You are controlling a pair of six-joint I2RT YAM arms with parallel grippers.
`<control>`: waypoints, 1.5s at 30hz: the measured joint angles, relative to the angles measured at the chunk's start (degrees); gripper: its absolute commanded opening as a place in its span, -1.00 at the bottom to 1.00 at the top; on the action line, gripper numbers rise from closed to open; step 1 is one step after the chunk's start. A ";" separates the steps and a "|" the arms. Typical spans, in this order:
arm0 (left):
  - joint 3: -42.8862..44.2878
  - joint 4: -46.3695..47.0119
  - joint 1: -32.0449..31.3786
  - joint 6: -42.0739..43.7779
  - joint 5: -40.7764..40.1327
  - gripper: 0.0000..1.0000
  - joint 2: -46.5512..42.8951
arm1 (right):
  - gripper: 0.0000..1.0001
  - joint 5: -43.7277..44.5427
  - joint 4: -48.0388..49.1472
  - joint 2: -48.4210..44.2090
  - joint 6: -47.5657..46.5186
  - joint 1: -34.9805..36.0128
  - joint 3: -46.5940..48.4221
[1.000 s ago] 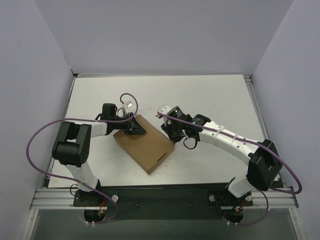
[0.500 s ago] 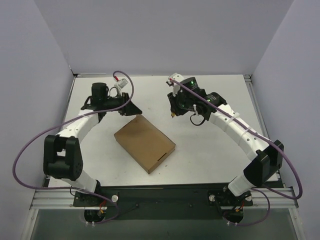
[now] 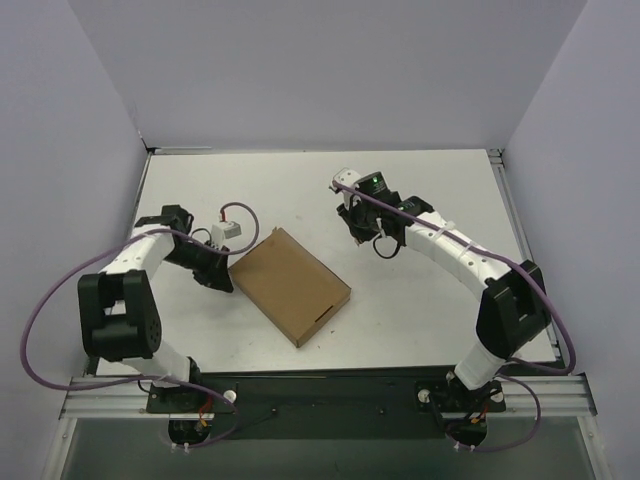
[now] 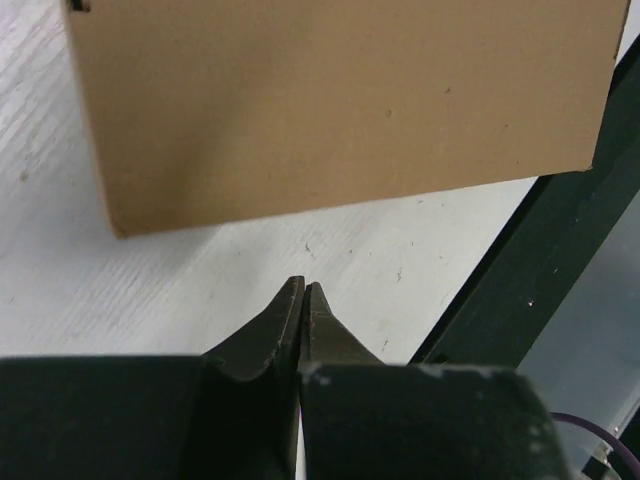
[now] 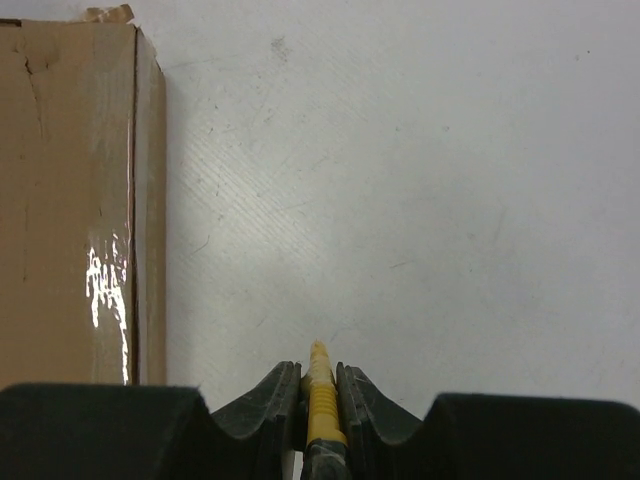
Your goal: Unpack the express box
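The express box [image 3: 290, 286] is a flat brown cardboard mailer lying closed and slanted on the white table. My left gripper [image 3: 220, 280] sits low beside the box's left corner. In the left wrist view its fingers [image 4: 303, 287] are pressed together with nothing between them, and the box [image 4: 340, 100] lies just ahead, a strip of table apart. My right gripper [image 3: 354, 228] hovers past the box's far right side. It is shut on a small yellow-handled tool [image 5: 319, 395], whose tip pokes out between the fingertips. The box's taped edge [image 5: 70, 200] fills the left of that view.
A black frame rail [image 4: 560, 250] runs along the table's near edge, close to my left gripper. Pale walls [image 3: 60, 150] enclose the white tabletop [image 3: 430, 290] on the left, back and right. Purple cables loop off both arms.
My left arm swung from over the box to the box's left corner, and its jaws closed. My right gripper shifted farther back, still holding the yellow tool. The box stayed put.
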 measured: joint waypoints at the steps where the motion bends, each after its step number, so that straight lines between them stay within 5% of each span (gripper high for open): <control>1: 0.52 -0.07 -0.74 0.37 0.02 -0.85 1.90 | -1.00 0.00 0.37 -0.28 -0.26 0.00 -0.76; 7: 11.96 2.64 -6.47 -3.43 -1.18 -0.78 17.29 | -1.00 -0.02 0.02 -4.61 -1.95 -0.63 -5.40; 11: 34.05 4.07 -12.39 -5.57 -4.61 -0.43 33.38 | -1.00 -0.09 0.07 -10.32 -3.52 -1.62 -9.68; 17: 79.95 5.38 -21.62 -9.62 -9.14 -0.14 59.67 | -1.00 0.04 -1.05 -15.28 -4.46 -3.61 -14.88; 20: 84.78 6.25 -25.20 -15.85 -9.40 -0.14 61.02 | -1.00 0.02 -1.64 -15.61 -4.48 -6.05 -14.93; 23: 72.91 9.70 -26.27 -20.20 -8.87 -0.27 53.79 | -1.00 0.17 -1.70 -15.61 -4.48 -9.75 -14.84; 26: 45.16 18.51 -23.69 -22.49 -6.49 -0.44 37.00 | -1.00 0.13 -2.51 -14.32 -4.46 -13.18 -13.09; 30: 20.26 20.59 -16.22 -21.33 -1.18 -0.70 14.43 | -1.00 0.02 -2.32 -9.11 -4.20 -16.70 -7.28; 32: 14.08 20.37 -15.50 -18.91 1.68 -0.77 5.40 | -1.00 0.00 -2.08 -6.29 -4.04 -17.51 -4.44; 36: 5.86 20.17 -23.98 -13.92 6.23 -0.95 -7.15 | -1.00 -1.40 -1.55 0.26 -3.76 -17.49 2.97; 40: 1.20 14.73 -30.60 -6.62 8.90 -1.00 -9.66 | -1.00 -3.19 -0.31 7.17 -3.32 -16.02 10.51; 45: -4.79 8.02 -30.71 -0.20 6.80 -1.00 -8.63 | -1.00 -4.72 -0.17 10.47 -2.60 -11.39 12.33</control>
